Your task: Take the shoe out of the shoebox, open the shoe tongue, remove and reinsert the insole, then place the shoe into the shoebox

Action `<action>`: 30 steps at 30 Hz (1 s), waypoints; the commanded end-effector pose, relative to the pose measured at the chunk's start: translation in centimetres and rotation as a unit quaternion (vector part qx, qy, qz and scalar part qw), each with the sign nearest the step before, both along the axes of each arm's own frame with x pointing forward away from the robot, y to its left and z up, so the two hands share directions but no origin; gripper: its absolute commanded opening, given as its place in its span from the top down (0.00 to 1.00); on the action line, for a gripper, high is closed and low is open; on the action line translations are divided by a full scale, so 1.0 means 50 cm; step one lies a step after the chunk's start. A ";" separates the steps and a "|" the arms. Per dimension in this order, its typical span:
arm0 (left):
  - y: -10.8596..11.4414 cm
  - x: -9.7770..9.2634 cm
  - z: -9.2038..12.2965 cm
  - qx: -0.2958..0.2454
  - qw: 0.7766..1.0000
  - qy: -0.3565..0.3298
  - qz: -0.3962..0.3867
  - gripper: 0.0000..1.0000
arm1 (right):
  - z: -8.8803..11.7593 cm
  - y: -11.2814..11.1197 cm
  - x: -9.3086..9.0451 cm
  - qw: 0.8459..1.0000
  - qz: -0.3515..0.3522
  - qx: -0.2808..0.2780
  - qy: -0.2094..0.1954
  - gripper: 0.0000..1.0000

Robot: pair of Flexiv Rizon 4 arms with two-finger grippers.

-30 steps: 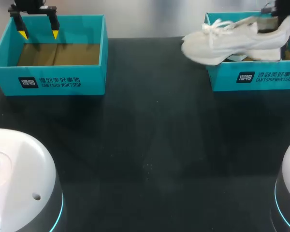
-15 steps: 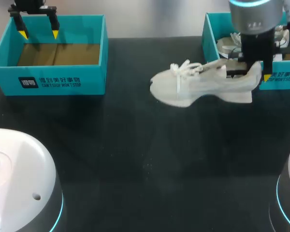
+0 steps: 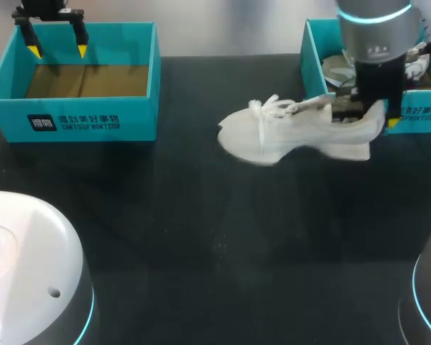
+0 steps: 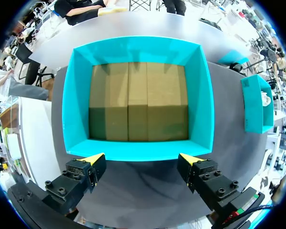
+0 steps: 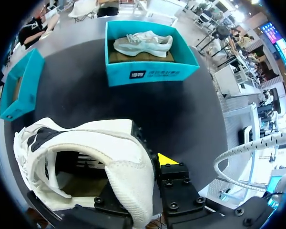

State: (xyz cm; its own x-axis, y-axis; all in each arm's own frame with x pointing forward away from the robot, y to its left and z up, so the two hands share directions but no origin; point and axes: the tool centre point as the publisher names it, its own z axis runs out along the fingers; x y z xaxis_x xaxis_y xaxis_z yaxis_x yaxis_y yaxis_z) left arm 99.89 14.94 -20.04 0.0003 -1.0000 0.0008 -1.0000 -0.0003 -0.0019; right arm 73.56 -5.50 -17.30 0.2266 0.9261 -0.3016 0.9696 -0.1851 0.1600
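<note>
A white sneaker (image 3: 294,129) is over the black table (image 3: 201,237) in front of the right teal shoebox (image 3: 307,57), toe pointing left. Whether its sole touches the table I cannot tell. My right gripper (image 3: 373,116) is shut on the sneaker's heel collar. In the right wrist view one finger sits inside the sneaker (image 5: 86,143) and the yellow-tipped one outside, with my right gripper (image 5: 143,176) clamping the heel wall. My left gripper (image 3: 57,50) hangs open over the back of the empty left shoebox (image 3: 72,122). The left wrist view shows my left gripper (image 4: 142,160) above that shoebox (image 4: 138,102) with nothing between its fingers.
A second pale sneaker (image 5: 143,44) lies inside the right shoebox (image 5: 148,74). The left shoebox (image 5: 19,86) stands at the table's far left. White robot bases (image 3: 29,266) occupy both near corners. Bare black table lies between the boxes and the near edge.
My right arm has carried the sneaker out of the right shoebox, leftward and down toward the table's middle. The left arm has stayed still.
</note>
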 end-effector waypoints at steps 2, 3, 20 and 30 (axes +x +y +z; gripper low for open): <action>0.001 0.001 0.000 0.000 1.000 0.000 0.000 0.00 | -0.053 0.106 -0.043 0.999 0.025 -0.027 -0.011 1.00; 0.001 0.001 0.000 0.000 1.000 0.000 0.000 0.00 | -0.067 0.128 -0.053 0.999 0.034 -0.018 -0.012 1.00; 0.001 0.001 0.000 0.000 1.000 0.000 0.000 0.00 | -0.185 0.254 -0.130 0.998 0.049 0.027 0.010 1.00; 0.001 0.001 0.000 0.000 1.000 0.000 0.000 0.00 | -0.209 0.301 -0.151 0.998 0.060 0.008 0.017 1.00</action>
